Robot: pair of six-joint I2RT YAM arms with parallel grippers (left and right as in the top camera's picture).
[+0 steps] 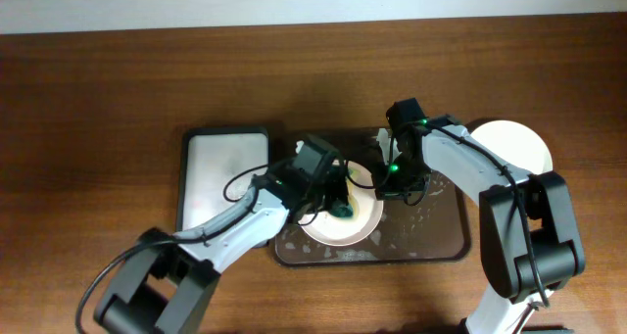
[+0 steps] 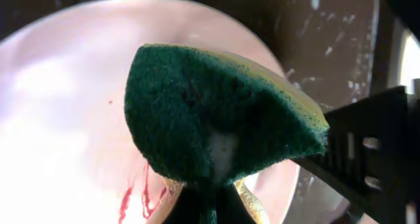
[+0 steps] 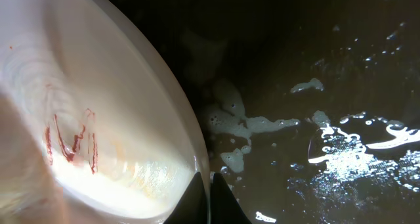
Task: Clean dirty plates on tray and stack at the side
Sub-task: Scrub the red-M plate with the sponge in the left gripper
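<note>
A pale plate (image 1: pixel 343 226) with red scribble stains lies on the dark brown tray (image 1: pixel 441 241), which is wet with white suds. My left gripper (image 1: pixel 338 202) is shut on a green sponge (image 2: pixel 216 115) and holds it over the plate (image 2: pixel 59 106); red marks show beside the sponge. My right gripper (image 1: pixel 392 182) is shut on the plate's right rim (image 3: pixel 197 165); in the right wrist view the plate (image 3: pixel 98 119) shows red scribbles. A white plate (image 1: pixel 509 148) lies on the table right of the tray.
A smaller white-lined tray (image 1: pixel 223 172) sits left of the brown tray. Suds and water (image 3: pixel 341 145) cover the brown tray's floor right of the plate. Wooden table (image 1: pixel 98 99) lies all around.
</note>
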